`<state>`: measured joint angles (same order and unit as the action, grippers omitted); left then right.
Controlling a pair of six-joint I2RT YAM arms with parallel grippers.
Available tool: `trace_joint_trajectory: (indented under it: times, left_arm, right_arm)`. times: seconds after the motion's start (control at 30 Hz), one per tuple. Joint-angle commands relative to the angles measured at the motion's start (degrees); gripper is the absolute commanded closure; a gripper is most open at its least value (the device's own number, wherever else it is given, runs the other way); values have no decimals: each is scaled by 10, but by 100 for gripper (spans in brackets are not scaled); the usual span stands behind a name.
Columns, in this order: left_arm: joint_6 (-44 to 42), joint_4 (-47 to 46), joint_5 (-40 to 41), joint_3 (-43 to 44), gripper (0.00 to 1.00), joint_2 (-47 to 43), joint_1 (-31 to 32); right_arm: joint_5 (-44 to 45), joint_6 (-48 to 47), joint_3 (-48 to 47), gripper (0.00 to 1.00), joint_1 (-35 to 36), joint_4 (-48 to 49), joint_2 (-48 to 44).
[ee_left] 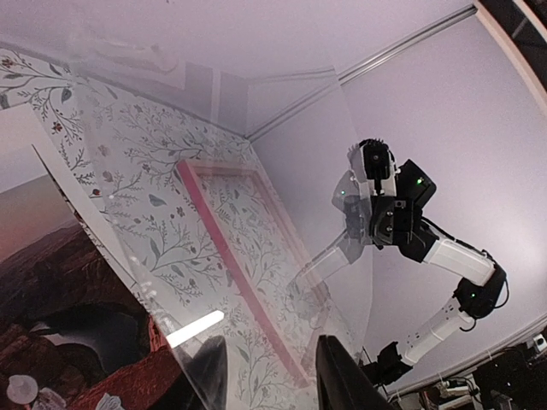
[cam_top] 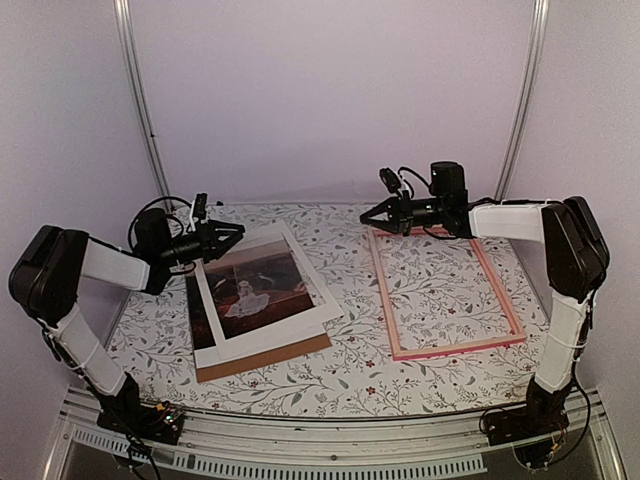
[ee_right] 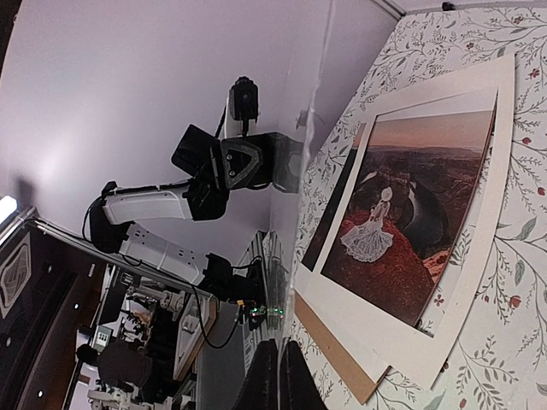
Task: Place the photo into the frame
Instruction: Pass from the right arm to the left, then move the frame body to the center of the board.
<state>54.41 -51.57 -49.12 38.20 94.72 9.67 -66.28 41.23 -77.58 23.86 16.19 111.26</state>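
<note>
Left gripper (cam_top: 236, 237): its two black fingers (ee_left: 209, 376) stand partly apart with a plain gap and no firm hold on anything; it hovers at the far left corner of the paper stack.
Step in hand: by my judgement an early one, passing the clear sheet from the right gripper to the left, because the photo is not yet in the frame.
Next move: it calls for a careful pinch on one thin edge only, since flat sheets slide.
Plain brown backing board (cam_top: 265, 358): nearest to me, the lowest layer, its near edge showing.
White card mat with a rectangular opening (cam_top: 285, 335): it lies skewed on top.
Dark reddish photo with a figure in a white dress (cam_top: 258, 285): seen through the opening, on the left half of the floral table (cam_top: 340, 385).
Thin-railed pink rectangular frame (cam_top: 384, 300): flat on the right half, well apart from the photo, the cloth showing through it.
Clear glossy sheet (ee_left: 256, 171): a pane by the left fingers; I cannot tell if they touch it.
Right gripper (cam_top: 366, 216): fingers pressed together, holding the edge of the clear sheet, above the frame's far left corner.
Arms: both have the elbow raised at the outer side and the forearm reaching level inward.
</note>
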Motion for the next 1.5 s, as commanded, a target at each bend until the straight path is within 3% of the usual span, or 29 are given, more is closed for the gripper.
trace_joint_trajectory:
  times: [0.0,0.57,0.7,0.9,1.07,1.27,1.47]
  left_arm:
    - [-10,-14,-16,5,64,-16,-2]
    - [-30,28,-25,16,100,-35,0]
    - [-44,74,-21,27,100,-59,1]
    - [-96,179,2,51,100,-111,1]
    - [-141,299,19,89,100,-152,1]
    - [-198,445,41,137,100,-199,1]
    - [-231,536,58,180,100,-240,0]
  right_arm:
    - [6,-43,3,100,2,-39,0]
    - [28,-71,0,98,-3,-71,18]
    - [52,-87,-2,84,-3,-100,18]
    - [102,-124,-9,53,-3,-170,11]
    - [195,-170,1,35,-4,-272,-20]
    - [316,-199,63,22,-1,-341,-83]
    - [424,-198,118,20,39,-382,-109]
